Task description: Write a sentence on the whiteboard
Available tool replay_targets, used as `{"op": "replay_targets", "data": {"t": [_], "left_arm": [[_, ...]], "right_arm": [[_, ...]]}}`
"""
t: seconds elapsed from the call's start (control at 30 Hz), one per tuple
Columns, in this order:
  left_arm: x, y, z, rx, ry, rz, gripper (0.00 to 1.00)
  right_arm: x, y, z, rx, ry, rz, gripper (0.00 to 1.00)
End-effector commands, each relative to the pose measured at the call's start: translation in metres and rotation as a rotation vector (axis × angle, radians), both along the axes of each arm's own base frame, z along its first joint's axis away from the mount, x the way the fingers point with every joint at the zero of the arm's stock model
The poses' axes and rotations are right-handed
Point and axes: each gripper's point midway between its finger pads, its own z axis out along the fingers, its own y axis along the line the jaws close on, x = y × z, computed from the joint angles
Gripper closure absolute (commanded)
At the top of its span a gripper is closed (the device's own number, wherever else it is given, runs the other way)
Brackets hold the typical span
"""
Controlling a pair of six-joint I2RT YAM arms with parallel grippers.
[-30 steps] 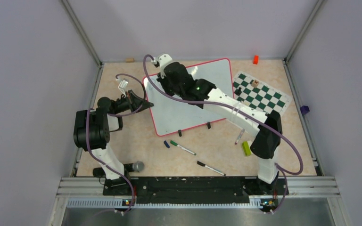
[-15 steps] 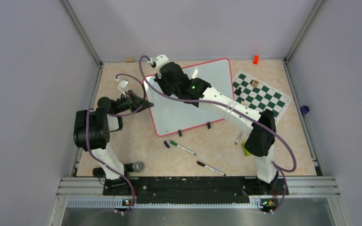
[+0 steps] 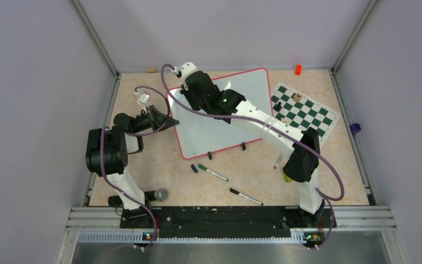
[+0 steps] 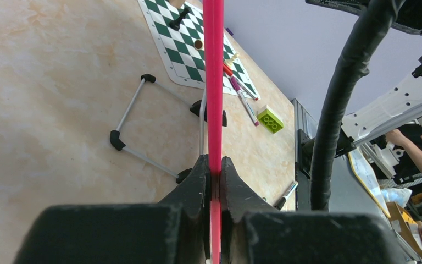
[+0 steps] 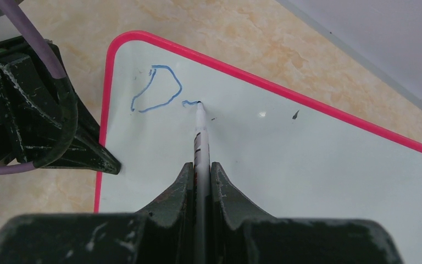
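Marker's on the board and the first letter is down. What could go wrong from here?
1. The left gripper pinches only the thin red edge of the whiteboard; marker pressure could pivot the board and skew strokes.
2. The marker sticks far out of the right gripper; it may slip or tilt, breaking the line.
3. The right arm's purple cable hangs over the board and might smear the blue lettering.

Glossy whiteboard (image 5: 286, 165), marbled matt table (image 3: 159, 165)

Robotics lab test cell: two robot arms (image 3: 110, 154) bolted to a metal rail (image 3: 88, 215), plain panel walls (image 3: 33, 82) enclosing a beige table (image 3: 159, 170).
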Motion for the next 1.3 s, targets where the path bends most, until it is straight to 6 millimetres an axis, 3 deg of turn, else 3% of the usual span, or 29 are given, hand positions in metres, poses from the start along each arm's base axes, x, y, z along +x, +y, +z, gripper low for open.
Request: {"op": "replay_targets", "data": {"t": [0.0, 0.9, 1.27], "left_arm": [[-0.001, -0.002, 0.018, 0.042, -0.175, -0.02, 1.0], [-0.002, -0.002, 0.018, 0.043, -0.178, -0.022, 1.0], [-0.002, -0.002, 0.018, 0.043, -0.178, -0.022, 1.0]], "right_arm": [[0.013, -0.007, 0.006, -0.031, -0.035, -0.059, 1.0], [-0.012, -0.015, -0.015, -0.068, 0.043, 0.019, 1.0], [-0.006, -0.012, -0.01, -0.071, 0.021, 0.015, 1.0]]}}
